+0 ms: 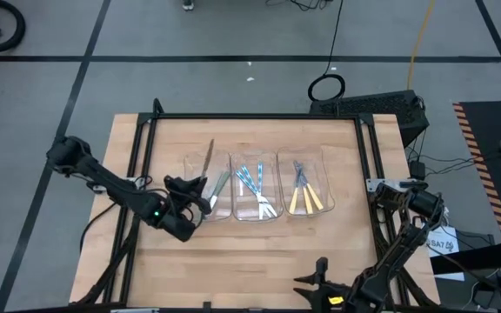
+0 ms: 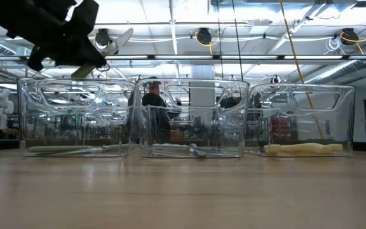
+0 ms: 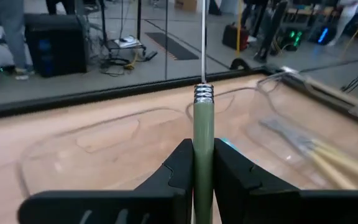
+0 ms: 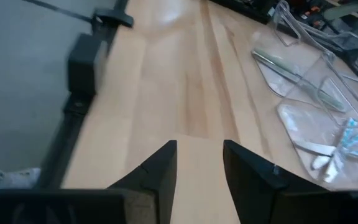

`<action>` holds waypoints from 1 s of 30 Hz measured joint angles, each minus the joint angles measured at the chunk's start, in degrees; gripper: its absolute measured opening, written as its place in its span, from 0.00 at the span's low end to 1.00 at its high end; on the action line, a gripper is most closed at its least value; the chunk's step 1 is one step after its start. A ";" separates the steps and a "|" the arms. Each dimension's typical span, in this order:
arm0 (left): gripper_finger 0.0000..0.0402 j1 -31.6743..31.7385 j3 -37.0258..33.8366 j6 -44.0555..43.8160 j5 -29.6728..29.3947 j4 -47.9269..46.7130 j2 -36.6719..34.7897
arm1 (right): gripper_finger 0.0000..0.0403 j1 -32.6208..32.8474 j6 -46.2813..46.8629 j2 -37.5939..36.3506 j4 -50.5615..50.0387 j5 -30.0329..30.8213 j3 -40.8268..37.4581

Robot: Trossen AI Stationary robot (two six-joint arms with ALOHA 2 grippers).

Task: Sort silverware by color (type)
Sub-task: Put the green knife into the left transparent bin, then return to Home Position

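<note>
Three clear bins are lined up side by side on the wooden table [image 1: 146,261]: the left bin [image 1: 200,165], the middle bin [image 1: 255,156] and the right bin [image 1: 320,165]. Two light-blue-handled pieces [image 1: 250,183], possibly more, are seen in the middle bin, with silvery ends crossing near its front. Two or three yellow-handled pieces [image 1: 307,200] are seen in the right bin. Two green-handled pieces lie flat on the floor of the left bin.

One further piece, a green-handled knife [image 3: 203,118], is clamped between the jaws of the left gripper [image 1: 200,196], which are closed tight on the handle. From the jaws the slim green handle runs forward to a ribbed silvery collar, and a thin silvery blade extends beyond it over the left bin, held up above the bin's rim. The knife is tilted, blade end away from the jaws.

The right gripper [image 4: 199,177] is held over bare table at the near edge, well apart from the bins; its jaws stand partly open with nothing between them.
</note>
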 joint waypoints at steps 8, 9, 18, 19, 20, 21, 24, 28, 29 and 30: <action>0.17 0.87 0.19 -5.52 2.07 3.43 6.52 | 0.31 -2.47 -0.21 0.00 -5.15 -0.01 0.00; 0.17 1.20 0.19 -5.87 2.30 3.19 6.89 | 0.31 -2.77 -0.27 0.00 -5.51 0.00 0.00; 0.18 1.46 0.19 -6.10 7.66 2.88 6.97 | 0.31 -3.05 -0.31 0.00 -6.43 -0.22 0.00; 0.18 1.38 0.19 -6.10 7.64 2.94 6.97 | 0.31 -3.02 -0.31 0.00 -6.46 -0.22 0.00; 0.18 1.34 0.19 -6.10 7.63 2.98 6.97 | 0.31 -3.02 -0.31 0.00 -6.47 -0.22 0.00; 0.18 1.35 0.19 -6.10 7.63 2.98 6.97 | 0.31 -3.02 -0.31 0.00 -6.45 -0.22 0.00; 0.18 1.35 0.19 -5.83 7.61 2.98 6.97 | 0.31 -3.02 -0.31 0.00 -6.36 -0.22 0.00; 0.18 1.41 0.19 -4.49 7.14 2.99 6.97 | 0.31 -3.00 -0.31 0.00 -6.36 -0.24 0.00; 0.18 1.41 0.19 -4.45 6.98 2.98 6.97 | 0.31 -3.00 -0.31 0.00 -6.38 -0.24 0.00; 0.18 1.34 0.19 -4.38 6.88 3.06 6.97 | 0.31 -3.00 -0.31 0.00 -6.38 -0.24 0.00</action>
